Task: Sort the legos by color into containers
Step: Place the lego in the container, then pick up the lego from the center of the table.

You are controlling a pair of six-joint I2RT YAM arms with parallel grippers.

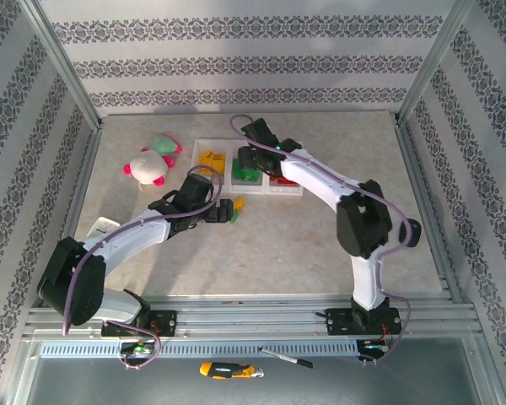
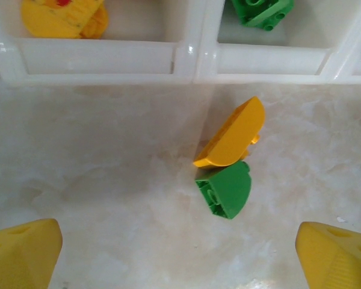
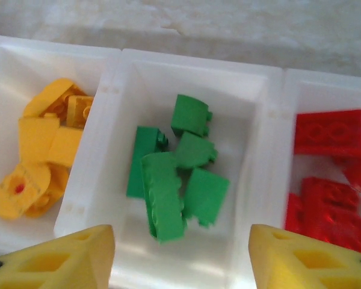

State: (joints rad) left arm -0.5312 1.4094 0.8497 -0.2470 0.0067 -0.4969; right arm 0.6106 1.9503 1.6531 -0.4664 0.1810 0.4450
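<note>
Far left, top view: the pink-white-green plush toy (image 1: pixel 152 160) lies well to the left of the left gripper (image 2: pixel 180 259) and a little beyond it. The small white square tray (image 1: pixel 101 226) sits further left and back toward the base, beside the left arm's forearm.

Left gripper: yellow fingers (image 2: pixel 21 253) are spread wide with nothing between them. Bare table (image 2: pixel 78 180) lies under the gap. The gripper is low over the surface, short of the containers (image 2: pixel 102 57).

Two loose legos lie ahead of the left gripper, slightly right of its centre line.
- A yellow half-round brick (image 2: pixel 231 135) is tilted up on edge.
- A green brick (image 2: pixel 224 189) lies just nearer the fingers, against the yellow one's lower edge. Cannot tell whether the yellow one rests on it.
- Both are on the table outside the bins, near the front wall where the first and second bins join.

A yellow-and-black hand tool (image 1: pixel 228 369) lies on the metal ledge near the left arm's base, well behind both grippers.

Containers, right wrist view: three joined bins run in a row under the right gripper (image 3: pixel 186 265).
- Left of its fingers, yellow legos (image 3: pixel 39 150) are heaped in the left bin.
- Straight ahead, between the fingers, about five green legos (image 3: pixel 174 174) are in the middle bin.
- Right of the fingers, red legos (image 3: pixel 331 174) are in the right bin.

Right gripper: fingers (image 3: pixel 313 259) are wide apart and hold nothing. It hovers over the near part of the middle bin.
</note>
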